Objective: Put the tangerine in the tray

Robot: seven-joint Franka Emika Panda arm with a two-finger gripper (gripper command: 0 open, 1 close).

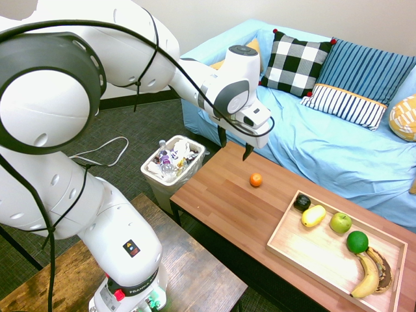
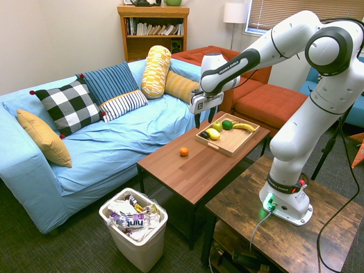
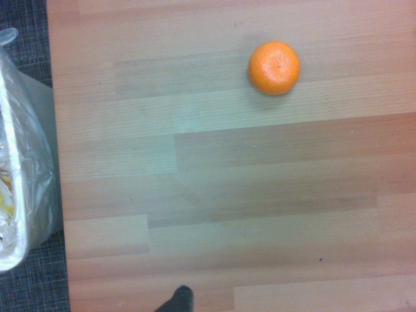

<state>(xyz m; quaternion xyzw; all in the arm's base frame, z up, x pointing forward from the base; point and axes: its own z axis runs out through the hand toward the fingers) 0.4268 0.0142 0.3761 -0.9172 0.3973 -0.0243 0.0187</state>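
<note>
Sofa (image 1: pixel 305 130) runs along one long side of table (image 1: pixel 221 195). Tray (image 1: pixel 286 240) on table, rim raised all round, fruit inside; bare tabletop btwn tray & tangerine (image 1: pixel 255 179). Trash bin (image 2: pixel 136 227) on floor just off table's end. Arm (image 2: pixel 290 40) reaches over table, wrist up high, gripper (image 1: pixel 235 144) pointing down above table, fingers apart, nothing btwn. Tangerine on table, outside tray, near table's bin-side end.

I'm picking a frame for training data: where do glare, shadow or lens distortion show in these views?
First exterior view: pale glare on the light-wood tray; wrist view: soft shadow beside the small orange tangerine, whitish sheen mid-table; second exterior view: no strong glare on the tangerine, lens distortion hard to judge.
</note>
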